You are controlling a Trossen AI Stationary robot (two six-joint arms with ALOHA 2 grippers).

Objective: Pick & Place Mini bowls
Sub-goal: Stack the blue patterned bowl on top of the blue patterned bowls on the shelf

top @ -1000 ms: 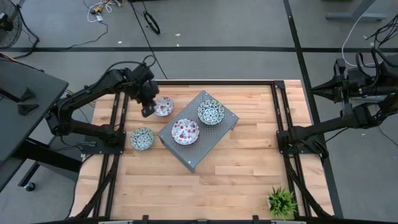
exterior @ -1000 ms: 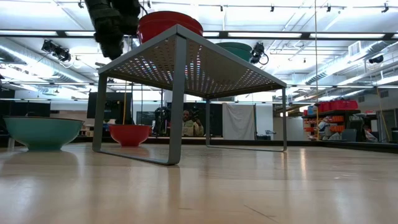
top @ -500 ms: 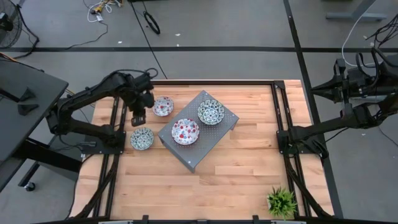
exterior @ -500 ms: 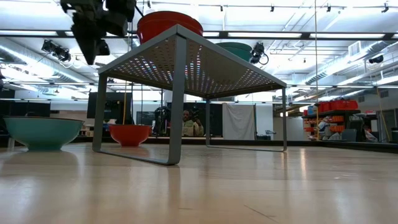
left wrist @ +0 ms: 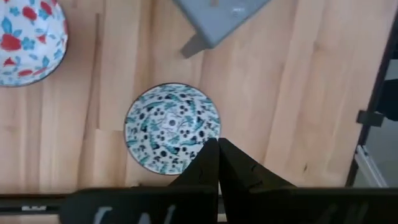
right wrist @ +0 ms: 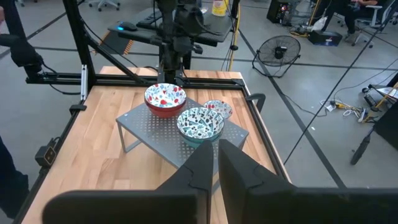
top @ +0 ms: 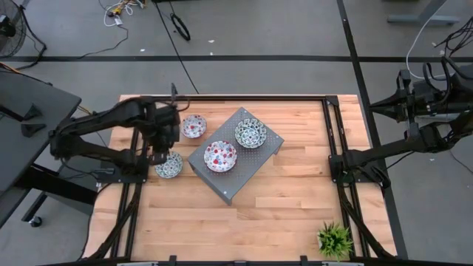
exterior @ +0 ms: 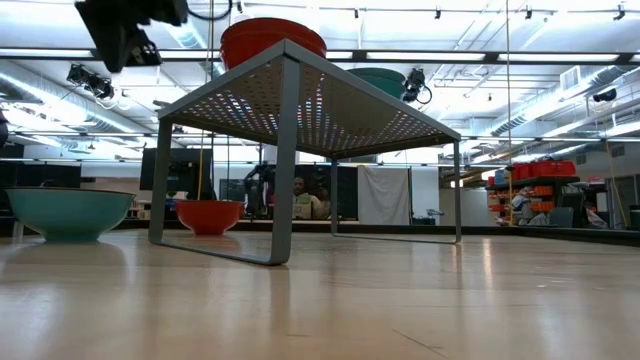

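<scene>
Two mini bowls stand on their bases on the grey perforated stand (top: 236, 157): a red-patterned one (top: 220, 155) and a teal one (top: 250, 133). Two more rest on the table to the left of the stand: a red one (top: 194, 125) and a teal one (top: 168, 165). My left gripper (top: 159, 145) hangs shut and empty above the table, just beside the table's teal bowl (left wrist: 172, 127), pointing down. My right gripper (right wrist: 216, 163) is shut and held high beyond the table's right edge, far from the bowls.
A small green potted plant (top: 334, 240) stands at the near right corner. Black frame rails (top: 133, 155) run along the table's left and right sides. Bare wood lies in front of and to the right of the stand.
My left gripper has swung from beside the table's red bowl toward the table's near left, ending over the teal bowl, and has tipped more steeply downward. Its fingers have stayed shut. No bowl has moved.
</scene>
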